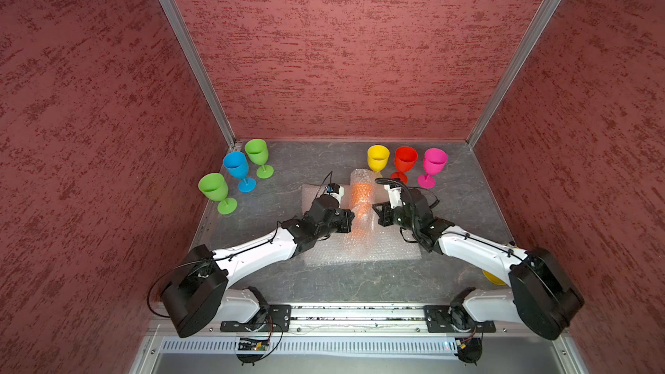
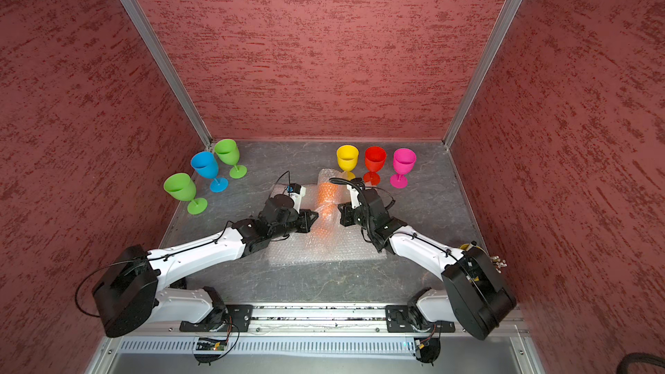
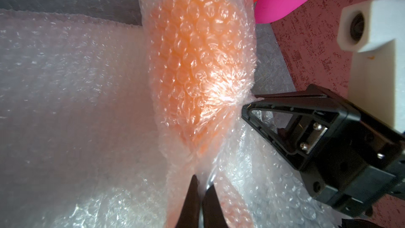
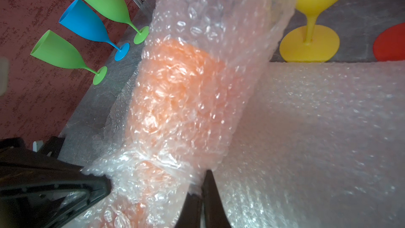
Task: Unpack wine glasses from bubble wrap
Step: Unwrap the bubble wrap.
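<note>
In both top views the orange plastic stemmed goblet point(image 1: 361, 196) lies inside a clear bubble-wrap roll point(image 1: 362, 178) at mid-table, on flat sheets point(image 1: 381, 250) — between the left gripper point(image 1: 351, 216) and right gripper point(image 1: 374, 207), each clamped on the roll's wrap.

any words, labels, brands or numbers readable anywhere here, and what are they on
No text can be read.
Faint dark marking on the right arm's white wrist link: too small to read.
Orange goblet and bubble wrap: no lettering seen.
</note>
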